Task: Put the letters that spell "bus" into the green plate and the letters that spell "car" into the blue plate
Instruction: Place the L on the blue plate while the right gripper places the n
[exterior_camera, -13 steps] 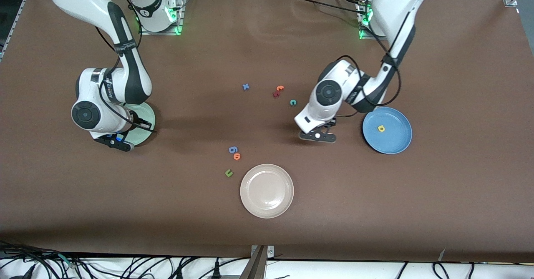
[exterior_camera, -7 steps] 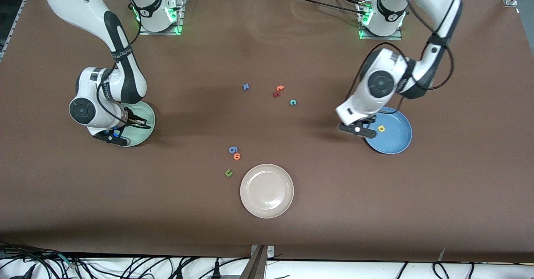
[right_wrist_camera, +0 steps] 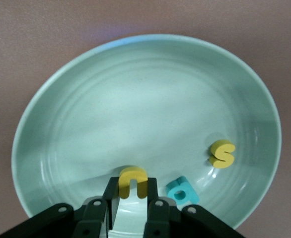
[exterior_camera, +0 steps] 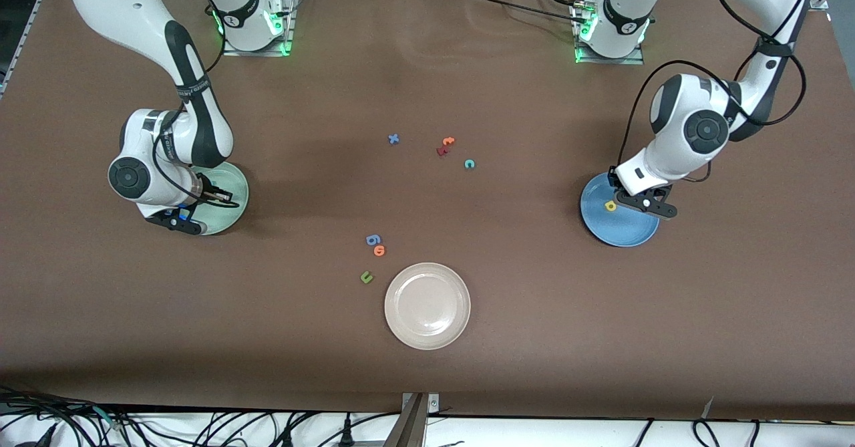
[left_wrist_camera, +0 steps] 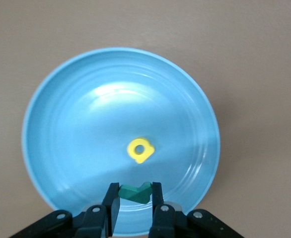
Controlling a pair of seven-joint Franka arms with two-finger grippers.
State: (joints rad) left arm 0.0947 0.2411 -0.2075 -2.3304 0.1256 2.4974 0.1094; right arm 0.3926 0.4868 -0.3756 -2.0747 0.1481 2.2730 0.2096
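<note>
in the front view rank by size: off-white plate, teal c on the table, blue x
1. off-white plate, by far the largest
2. blue x and teal c: both tiny and look about alike, so no ranking between them

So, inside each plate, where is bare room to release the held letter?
Green plate: bare away from the yellow "s" and teal "b", which crowd one edge. Blue plate: bare all around the yellow "a".

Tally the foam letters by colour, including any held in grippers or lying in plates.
Yellow: 3 (a, yellow u, s)
Teal: 2 (c, b)
Blue: 2 (x, g)
Orange: 2 (orange letter, orange o)
Red: 1 (red letter)
Green: 2 (green u, r)
Total: 12
</note>
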